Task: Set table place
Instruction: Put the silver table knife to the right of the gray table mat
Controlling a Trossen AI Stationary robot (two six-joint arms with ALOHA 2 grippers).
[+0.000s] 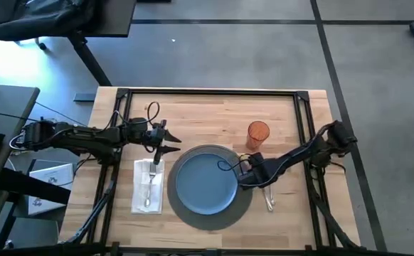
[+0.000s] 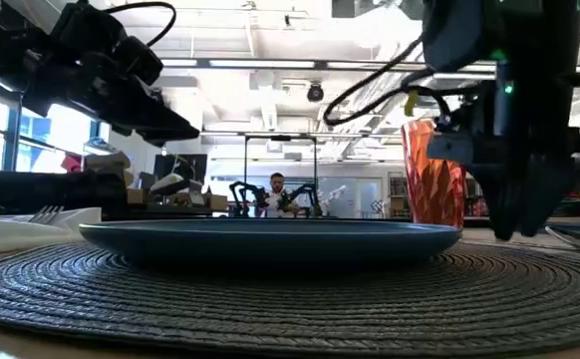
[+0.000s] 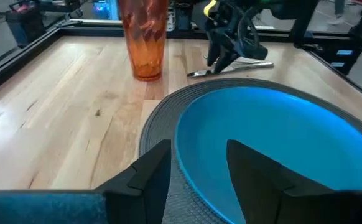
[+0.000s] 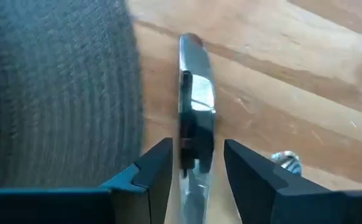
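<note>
Wooden planks of light colour make the table (image 1: 214,107), and a thin black frame runs along its edges. From left to right I count one white napkin (image 1: 147,186) with one fork (image 1: 149,186) lying on it, one round dark grey woven placemat (image 1: 244,208), one blue plate (image 1: 205,180) resting on the middle of the placemat, one orange glass (image 1: 258,134) standing upright behind the plate's right side, and one silver knife (image 1: 269,198) lying on the wood just beside the right edge of the placemat. The napkin lies just beside the left edge of the placemat, near it but I cannot tell if they touch. The left gripper (image 1: 166,148) hangs above the far end of the napkin, close to the left rim of the plate; in the left wrist view its two fingers (image 3: 145,174) stand apart with nothing between them. The right gripper (image 1: 258,179) is low at the right edge of the placemat, over the knife; in the right wrist view its fingers (image 4: 150,171) are spread to either side of the knife's blade, with a gap visible on each side, so it does not clamp the knife. The far half of the table, behind the glass, is bare wood and gives open room, and also the front left corner is free. On the right, the knife lies well inside the table's right edge, with bare wood between.
</note>
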